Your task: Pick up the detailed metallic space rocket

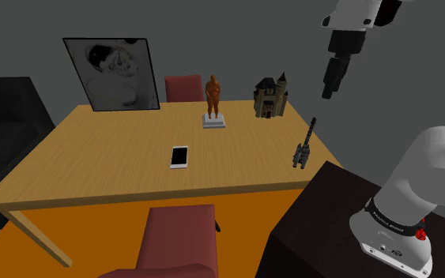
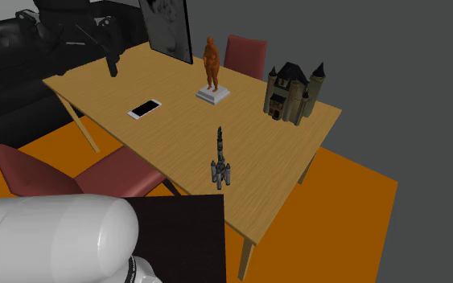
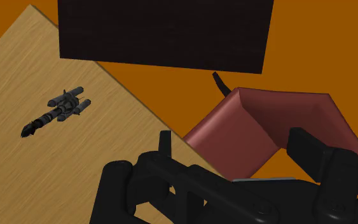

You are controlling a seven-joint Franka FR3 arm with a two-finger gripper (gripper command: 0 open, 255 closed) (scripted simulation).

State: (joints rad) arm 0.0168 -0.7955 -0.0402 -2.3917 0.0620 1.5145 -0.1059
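The rocket (image 1: 303, 147) is a slim dark grey metallic model with a cluster of boosters at its base. It stands upright on the wooden table (image 1: 118, 158), close to the edge nearest the stand. The second exterior view has the rocket (image 2: 220, 157) in front of the castle model. My black gripper (image 1: 333, 81) hangs high in the air above the table's right end, well above the rocket and apart from it. Seen from the wrist, the gripper (image 3: 234, 156) is open with nothing between its fingers, and the rocket (image 3: 55, 112) lies far off to one side of them.
On the table are an orange figurine on a white base (image 1: 213, 101), a dark castle model (image 1: 270, 98), a white phone (image 1: 179, 156) and a framed picture (image 1: 111, 74) leaning at the back. Red chairs (image 1: 177, 241) stand at the front and back. The dark stand (image 1: 323, 229) adjoins the table.
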